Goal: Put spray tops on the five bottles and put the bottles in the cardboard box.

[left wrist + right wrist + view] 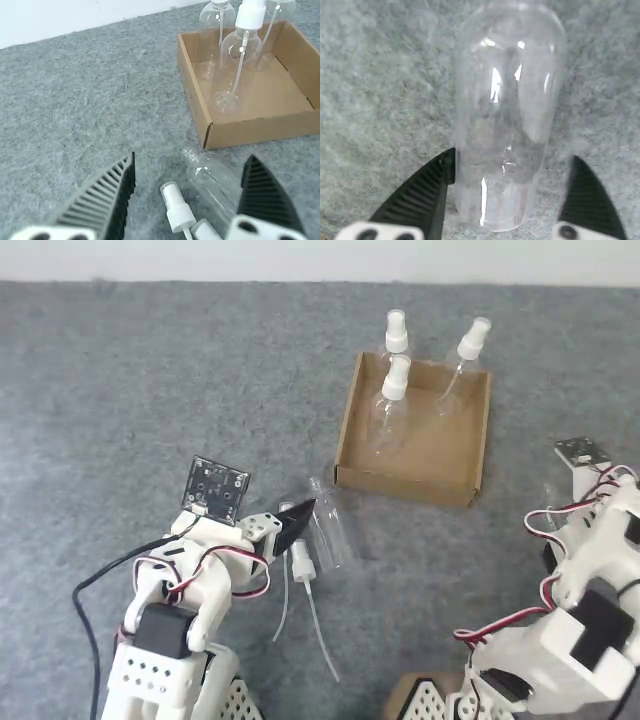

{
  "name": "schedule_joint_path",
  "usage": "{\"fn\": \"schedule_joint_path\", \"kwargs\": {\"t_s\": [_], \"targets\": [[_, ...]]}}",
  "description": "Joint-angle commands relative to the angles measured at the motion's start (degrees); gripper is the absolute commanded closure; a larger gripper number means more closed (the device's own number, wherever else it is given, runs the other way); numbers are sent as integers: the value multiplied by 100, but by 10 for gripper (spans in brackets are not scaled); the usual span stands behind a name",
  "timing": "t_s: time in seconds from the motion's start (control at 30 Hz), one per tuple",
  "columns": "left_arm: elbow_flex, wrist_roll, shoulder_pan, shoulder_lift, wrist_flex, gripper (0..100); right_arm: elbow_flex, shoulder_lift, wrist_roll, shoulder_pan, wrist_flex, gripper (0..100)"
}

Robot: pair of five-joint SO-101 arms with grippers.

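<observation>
While cardboard box (404, 483) holds 3 topped bottles (390, 412), bare bottle (336, 528) alongside

Box, 6 o'clock half, right side: the floor of the cardboard box (412, 480) is lying bare, opening upward.
Box, 12 o'clock edge: two capped bottles (392, 405) are standing there, blocking entry.
9 o'clock of box: the table (150, 390) is lying open.
Between box and left fingers (112, 192): a lying bottle (335, 525) and two spray tops (303, 562) are crowding the way.

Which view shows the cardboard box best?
High view: whole cardboard box from above, all four walls. Left wrist view cuts off its right side. Right wrist view faces a clear bottle between the fingers of the open right hand.
</observation>
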Motion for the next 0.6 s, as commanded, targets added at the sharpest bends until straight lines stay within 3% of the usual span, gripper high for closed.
{"fn": "schedule_joint_path", "kwargs": {"t_s": [0.0,0.4,0.57], "targets": [[-426,246,-18,-9,220,684,-281,-31,-70,75,-4,669],[-620,299,-44,-9,448,684,-290,-84,-396,40,259,670],[-813,281,-624,-9,448,684,-290,-84,-440,40,303,670]]}}
